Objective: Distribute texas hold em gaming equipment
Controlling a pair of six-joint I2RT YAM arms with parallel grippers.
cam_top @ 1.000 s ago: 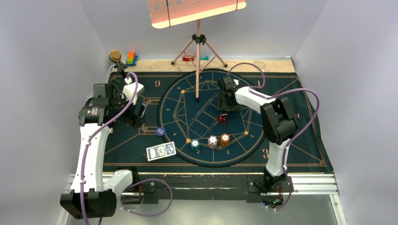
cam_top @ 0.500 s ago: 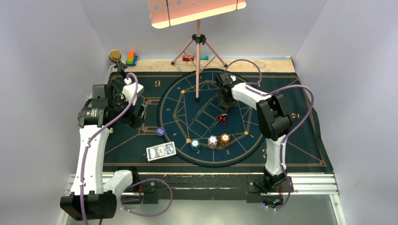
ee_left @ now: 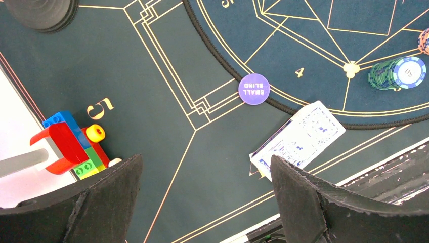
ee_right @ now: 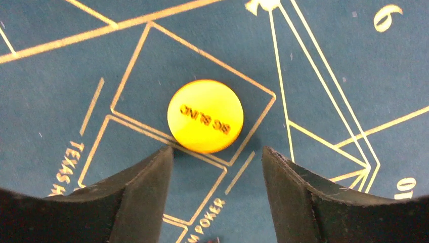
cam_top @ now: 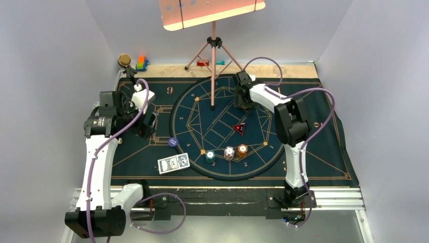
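Round yellow plastic disc sits dead ahead of my right claw, just past its tips; claw's open, empty.

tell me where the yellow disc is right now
In the right wrist view, the yellow disc lies flat on the blue mat, across its printed gold lines, just beyond the tips of the open right gripper.

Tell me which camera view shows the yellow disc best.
Right wrist: the yellow disc lies unobstructed mid-frame, just beyond the open right tool, and its lettering is visible. In the top external view that tool covers it. The left wrist view does not include it.
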